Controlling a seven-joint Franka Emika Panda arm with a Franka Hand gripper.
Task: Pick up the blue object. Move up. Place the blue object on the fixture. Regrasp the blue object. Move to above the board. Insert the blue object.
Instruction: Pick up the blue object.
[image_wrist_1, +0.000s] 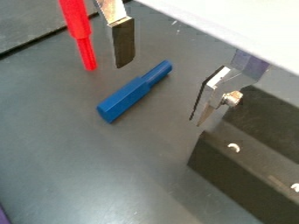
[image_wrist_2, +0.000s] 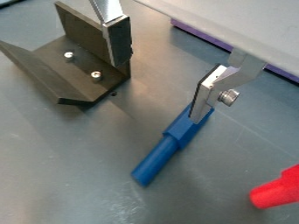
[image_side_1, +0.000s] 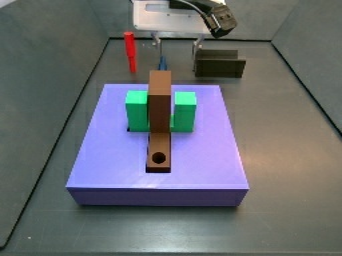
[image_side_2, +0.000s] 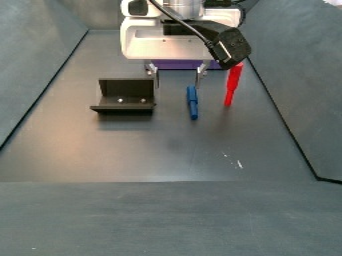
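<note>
Blue object (image_wrist_1: 135, 89) lies flat on the dark floor, between the red peg (image_side_2: 233, 84) and the fixture (image_side_2: 124, 97), well apart from the board (image_side_1: 160, 145). Wide open, the gripper (image_wrist_2: 167, 67) hovers over it with one finger above it, not yet centred, holding nothing. That approach looks set for the first pick-up.

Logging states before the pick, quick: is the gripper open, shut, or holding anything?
Gripper: open, holding nothing; one finger is above the blue object, which lies on the floor beside the fixture.
</note>
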